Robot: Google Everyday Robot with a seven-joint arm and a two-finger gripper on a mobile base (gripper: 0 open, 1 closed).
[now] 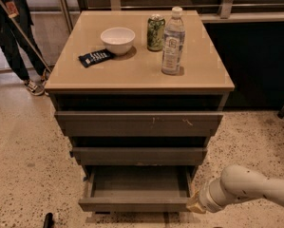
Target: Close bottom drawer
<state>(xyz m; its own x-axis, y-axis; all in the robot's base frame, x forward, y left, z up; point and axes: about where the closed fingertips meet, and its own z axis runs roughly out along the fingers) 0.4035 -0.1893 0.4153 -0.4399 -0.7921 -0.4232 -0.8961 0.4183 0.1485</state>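
Camera view | bottom drawer [134,204] pulled open, lower centre | gripper [194,204] at its front right corner | grip state: cannot tell
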